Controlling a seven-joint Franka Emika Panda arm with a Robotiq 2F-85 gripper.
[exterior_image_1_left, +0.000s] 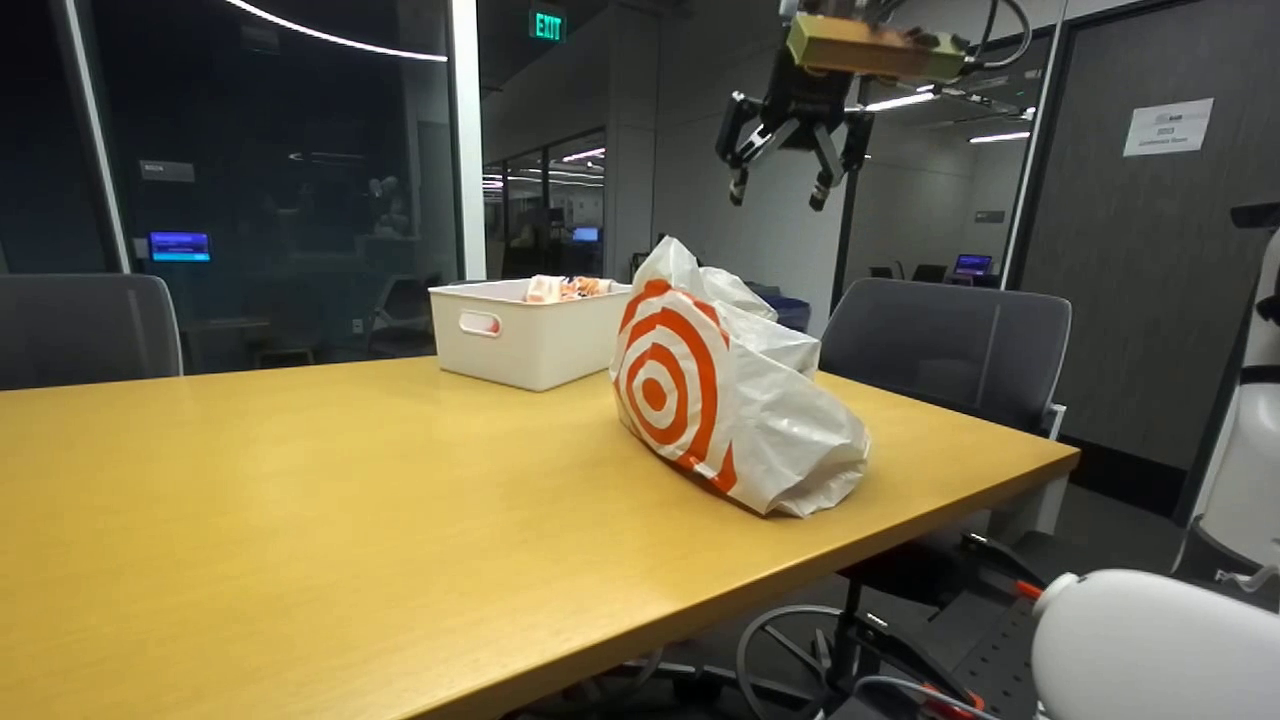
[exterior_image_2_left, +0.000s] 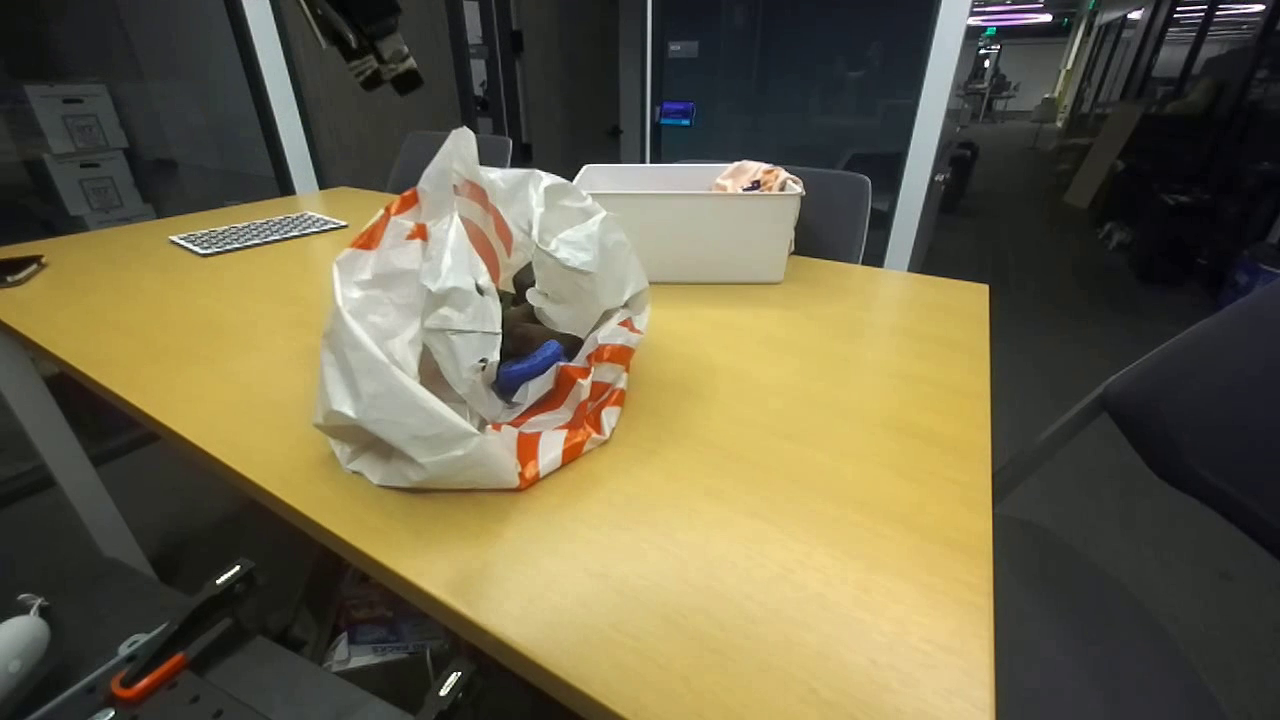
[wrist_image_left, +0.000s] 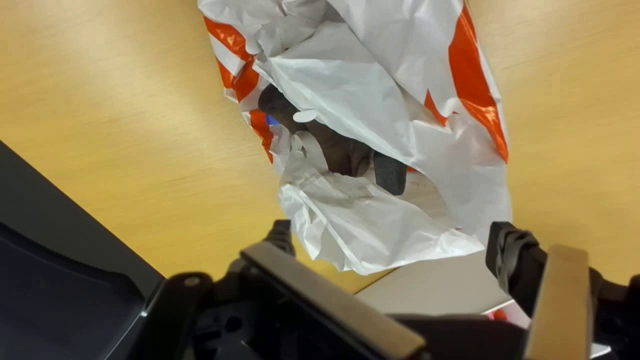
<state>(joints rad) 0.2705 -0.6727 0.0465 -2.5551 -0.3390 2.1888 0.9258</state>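
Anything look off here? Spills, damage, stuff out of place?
Mainly the white bullseye-logo plastic bag: it sits crumpled and slumped, mouth gaping, so dark contents and a blue item show inside. Cloth-like patterned material pokes above the rim of the white bin. No spill visible; can't tell whether the bag is torn.

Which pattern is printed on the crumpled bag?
The bag shows an orange-red bullseye on white, clearest in an exterior view.

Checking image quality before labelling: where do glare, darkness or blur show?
In the wrist view, pale sheen on the table and highlights on the bag; in an exterior view, blurred print on the sign; in both exterior views, dark glass behind the table.
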